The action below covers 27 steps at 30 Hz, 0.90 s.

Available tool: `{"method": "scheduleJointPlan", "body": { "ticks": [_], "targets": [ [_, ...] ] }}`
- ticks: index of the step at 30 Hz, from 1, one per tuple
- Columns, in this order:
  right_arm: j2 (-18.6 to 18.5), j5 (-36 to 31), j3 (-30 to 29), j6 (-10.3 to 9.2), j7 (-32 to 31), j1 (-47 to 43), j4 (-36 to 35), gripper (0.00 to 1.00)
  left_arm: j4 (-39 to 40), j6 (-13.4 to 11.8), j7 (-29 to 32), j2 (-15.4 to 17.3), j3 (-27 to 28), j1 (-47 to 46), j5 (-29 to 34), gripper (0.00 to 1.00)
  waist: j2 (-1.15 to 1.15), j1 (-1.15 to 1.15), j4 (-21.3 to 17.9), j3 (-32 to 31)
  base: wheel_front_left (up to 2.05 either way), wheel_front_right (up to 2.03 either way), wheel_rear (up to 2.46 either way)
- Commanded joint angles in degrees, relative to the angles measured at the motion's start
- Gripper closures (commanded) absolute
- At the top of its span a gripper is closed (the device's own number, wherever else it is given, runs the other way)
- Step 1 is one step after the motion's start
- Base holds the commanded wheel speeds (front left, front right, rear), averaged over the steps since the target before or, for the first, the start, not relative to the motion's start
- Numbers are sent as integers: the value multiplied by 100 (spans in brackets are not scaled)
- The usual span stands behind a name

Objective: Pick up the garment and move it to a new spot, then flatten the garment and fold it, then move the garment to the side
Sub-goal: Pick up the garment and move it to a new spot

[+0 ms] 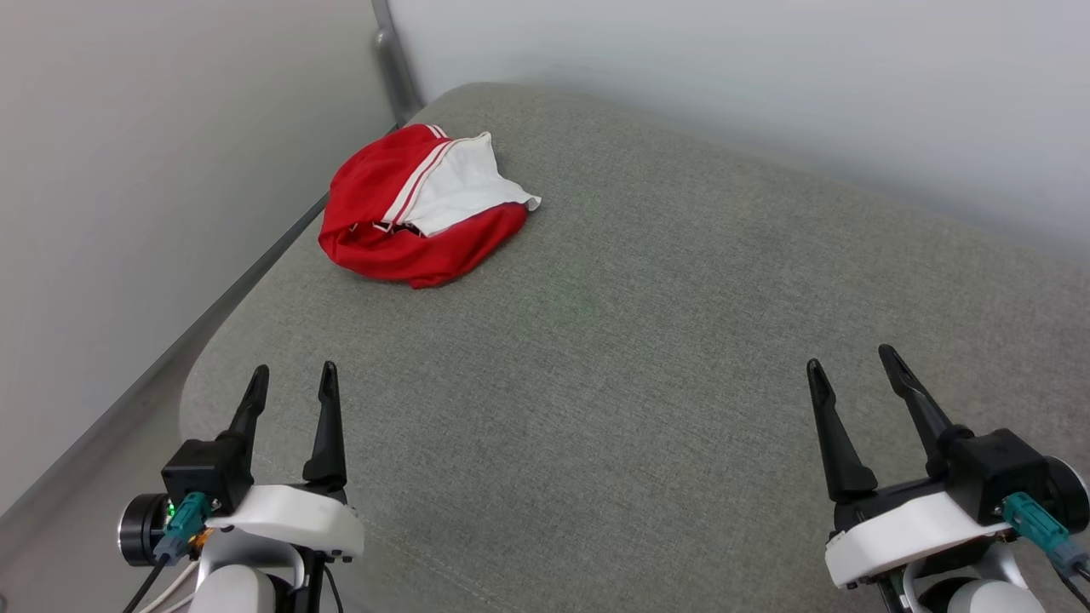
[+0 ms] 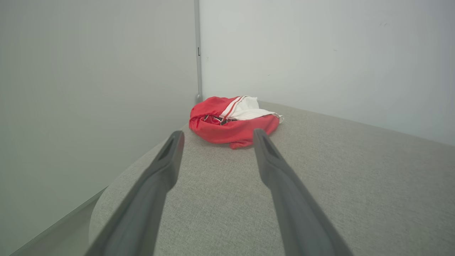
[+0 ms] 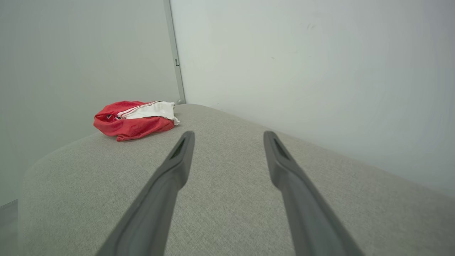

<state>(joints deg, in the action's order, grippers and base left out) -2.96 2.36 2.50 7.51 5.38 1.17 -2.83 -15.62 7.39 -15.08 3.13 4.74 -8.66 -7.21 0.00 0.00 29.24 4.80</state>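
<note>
The garment [image 1: 417, 204] is a red jersey bunched in a heap, a white sleeve with red-and-white striped trim on top, lying at the far left corner of the grey cushion [image 1: 639, 340]. Its numerals are hidden in the folds. My left gripper [image 1: 292, 377] stands open at the lower left, well short of the heap, nothing between its fingers. My right gripper [image 1: 851, 358] is open at the lower right, far from it. The left wrist view has the garment [image 2: 233, 121] straight ahead beyond the open fingers [image 2: 167, 167]. In the right wrist view the garment [image 3: 133, 119] lies off to the upper left.
Pale walls [image 1: 766, 77] meet in a corner with a grey metal strip [image 1: 396, 64] just behind the garment. The cushion's rounded left edge [image 1: 200, 358] drops to a gap along the left wall. Bare grey fabric stretches across the middle and right.
</note>
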Motion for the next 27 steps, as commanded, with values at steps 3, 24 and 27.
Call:
{"method": "scheduleJointPlan", "body": {
  "ticks": [3,24,27],
  "targets": [
    [-32,-11,25,-4,-26,112,-36,0,16,6,-14,-12,33,-187,18,0,0,0,-13,75,0,0,0],
    [-256,108,104,-4,-109,943,-143,0,-1361,7,1037,1657,-474,-3226,-1135,0,0,0,-1457,1695,0,0,0],
    [-275,150,90,-4,-14,1116,-66,0,-1540,5,1720,2188,-698,-3621,-1582,0,0,0,-1682,1959,0,0,0]
  ]
}}
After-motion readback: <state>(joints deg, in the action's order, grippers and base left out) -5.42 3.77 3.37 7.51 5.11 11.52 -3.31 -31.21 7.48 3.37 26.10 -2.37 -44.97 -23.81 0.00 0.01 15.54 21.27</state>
